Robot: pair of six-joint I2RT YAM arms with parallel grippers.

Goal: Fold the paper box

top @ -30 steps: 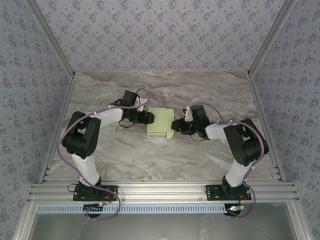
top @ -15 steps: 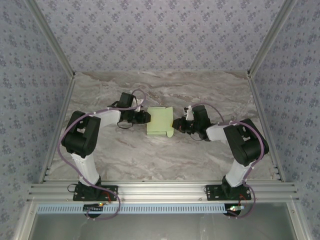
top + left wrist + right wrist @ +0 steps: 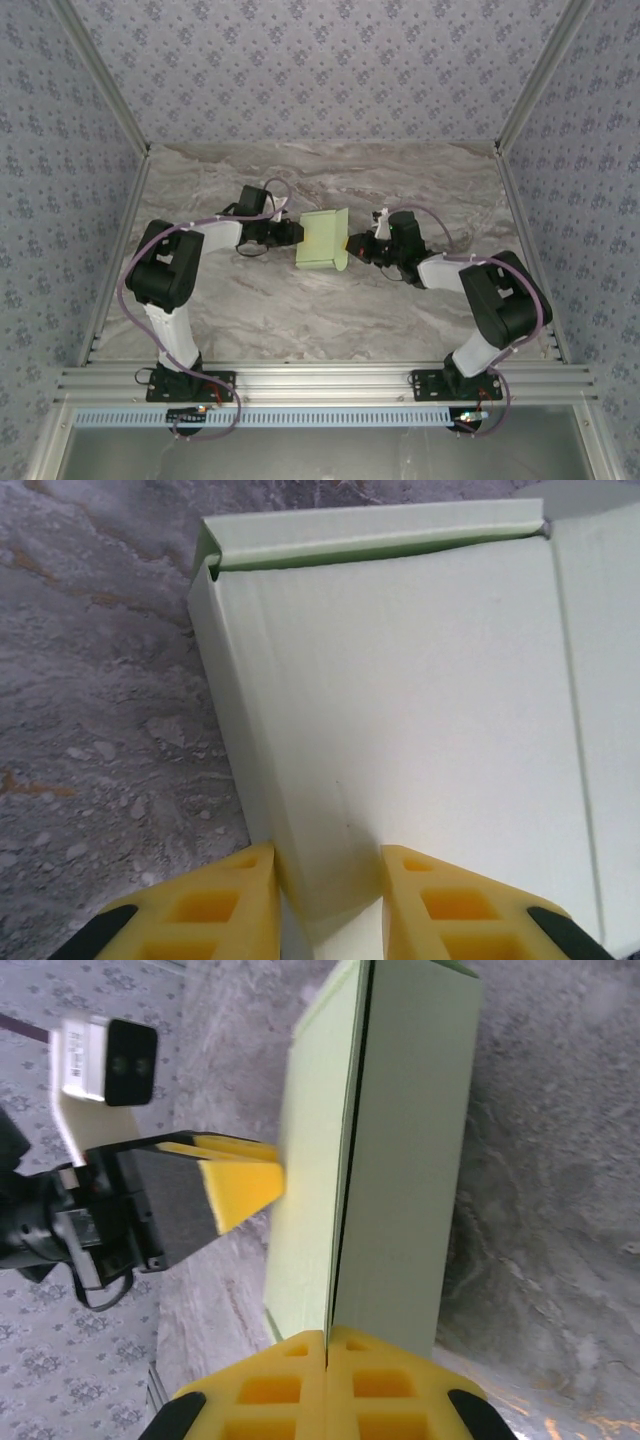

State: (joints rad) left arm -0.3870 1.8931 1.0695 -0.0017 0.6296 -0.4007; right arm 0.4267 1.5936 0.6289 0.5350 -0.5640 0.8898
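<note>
Recommendation: left tool (image 3: 328,868) clamps one paper box (image 3: 321,238) edge, right tool (image 3: 328,1338) pinches the opposite edge; fold slowly along crease without slackening either grip.

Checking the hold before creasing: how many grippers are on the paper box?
2. The left gripper clamps the paper box at its left end; the right gripper pinches its right edge.

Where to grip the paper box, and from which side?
Grip the thin side edges, coming in level from left and right. The paper box is thin folded card: its broad faces give nothing to pinch, but its edges are pinchable. The left end effector clamps the near wall; the right end effector is shut on the opposite edge.
</note>
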